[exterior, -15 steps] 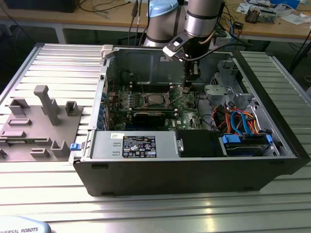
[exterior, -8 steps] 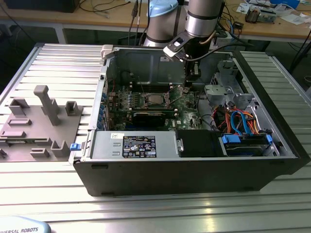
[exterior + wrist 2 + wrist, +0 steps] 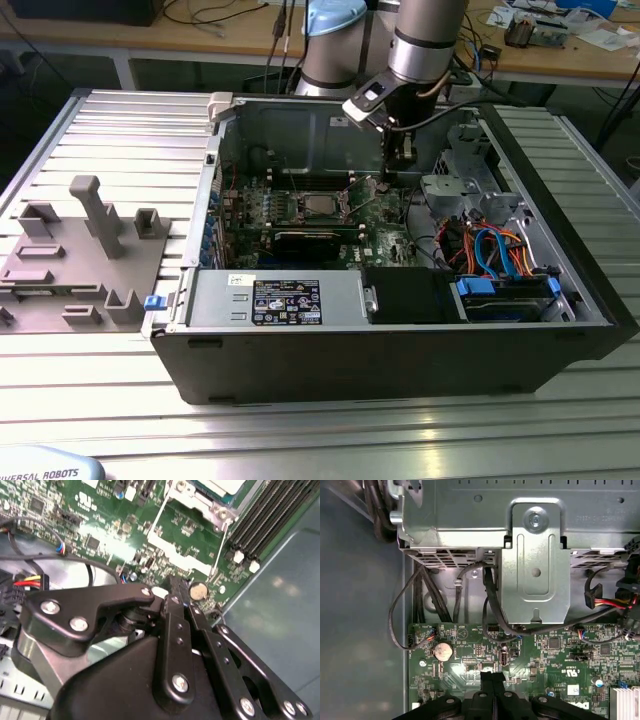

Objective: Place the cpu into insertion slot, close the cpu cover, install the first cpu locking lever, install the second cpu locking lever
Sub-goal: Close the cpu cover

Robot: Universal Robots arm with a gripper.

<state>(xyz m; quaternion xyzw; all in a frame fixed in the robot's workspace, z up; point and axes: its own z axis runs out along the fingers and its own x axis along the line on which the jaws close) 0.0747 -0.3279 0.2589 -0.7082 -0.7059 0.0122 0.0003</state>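
Now my fingers point(image 3: 487, 682) pressed together, empty, over motherboard point(image 3: 560, 650). Cpu point(image 3: 318, 207) light, stiff, fragile; I'd grip edges only.

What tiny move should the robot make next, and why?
Probably nudge the shut tool toward the nearer thin locking lever: the cpu already sits in the insertion slot, and the tool tip hovers beside that lever's free end.

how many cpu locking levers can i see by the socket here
2. In the second wrist view, one cpu locking lever runs from the socket frame across the green board; the other runs beside the memory slots toward the coin battery. The socket is partly cut off.
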